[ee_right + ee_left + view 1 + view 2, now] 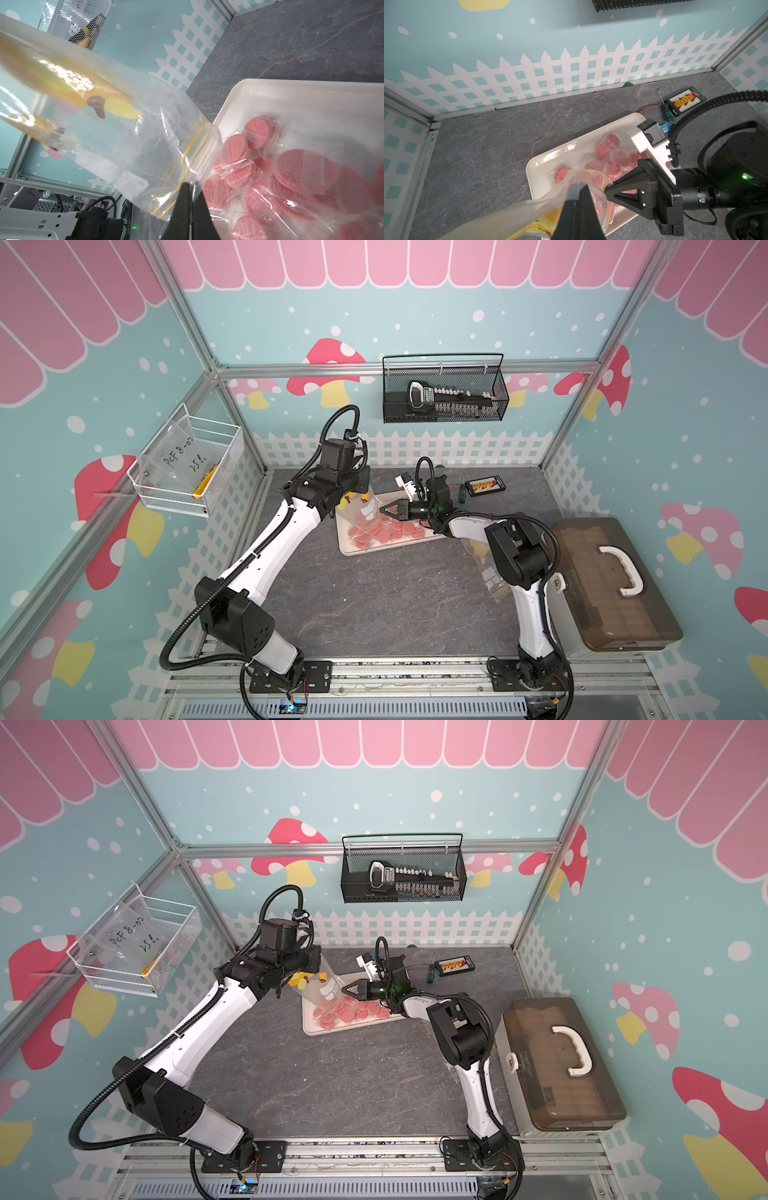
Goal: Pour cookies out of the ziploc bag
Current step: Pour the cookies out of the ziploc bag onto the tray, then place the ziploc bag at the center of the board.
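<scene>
A clear ziploc bag (365,512) (124,135) with a yellow zip line and yellow printed shapes hangs tilted, mouth down, over the left end of a white tray (347,545) (291,97). My left gripper (577,185) is shut on the bag's raised closed end (529,209). My right gripper (381,510) (190,184) is shut on the rim of the bag's mouth. Pink round cookies (386,533) (301,168), several in clear wrappers, lie heaped on the tray below the mouth. No cookie shows inside the bag in the right wrist view.
A brown-lidded box (615,585) stands at the table's right edge. A small connector board (485,486) and a screwdriver (462,493) lie behind the tray. Another clear bag (486,568) lies under my right arm. Wire baskets hang on the back wall (444,389) and left wall (191,464).
</scene>
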Robot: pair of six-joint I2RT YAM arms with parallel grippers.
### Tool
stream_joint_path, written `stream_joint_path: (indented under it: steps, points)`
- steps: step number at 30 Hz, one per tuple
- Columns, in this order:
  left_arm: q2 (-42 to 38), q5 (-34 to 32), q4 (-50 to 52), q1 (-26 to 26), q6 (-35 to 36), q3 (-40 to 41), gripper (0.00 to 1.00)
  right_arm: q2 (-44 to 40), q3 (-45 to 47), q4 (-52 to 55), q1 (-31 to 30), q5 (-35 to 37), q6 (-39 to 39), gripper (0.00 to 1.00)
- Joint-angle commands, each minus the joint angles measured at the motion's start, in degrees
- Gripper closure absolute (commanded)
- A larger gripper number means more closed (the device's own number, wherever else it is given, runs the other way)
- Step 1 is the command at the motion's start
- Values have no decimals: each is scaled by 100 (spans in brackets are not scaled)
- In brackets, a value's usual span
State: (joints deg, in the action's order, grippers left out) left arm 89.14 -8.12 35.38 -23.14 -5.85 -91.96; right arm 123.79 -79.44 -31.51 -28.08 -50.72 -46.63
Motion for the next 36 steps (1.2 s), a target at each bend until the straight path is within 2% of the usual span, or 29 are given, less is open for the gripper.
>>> stream_joint_path:
  steps: [1,9,13,15,20,27,31,36]
  points:
    - [-319,202,-54,-11,-114,178,100,-360,288,71,35,138,176,85]
    - [-884,766,-325,-119,-628,710,100,-1024,927,119,109,381,292,52]
    - [-1309,862,-433,-209,-778,1037,100,-1424,1270,172,161,493,372,39]
    - [-1518,917,-485,-218,-897,1217,100,-1683,1455,219,197,520,406,30]
    - [-1944,1126,-640,-281,-1233,1651,100,-2225,1748,651,288,736,691,25]
    - [-2327,1094,-755,-567,-1408,2141,100,-3045,2050,1344,499,1152,959,23]
    - [-2688,1022,-975,-751,-1570,2585,100,-3477,2093,2062,574,1573,1291,18]
    - [-3101,962,-1338,-963,-1785,3232,100,-3909,2279,2327,713,1905,1271,15]
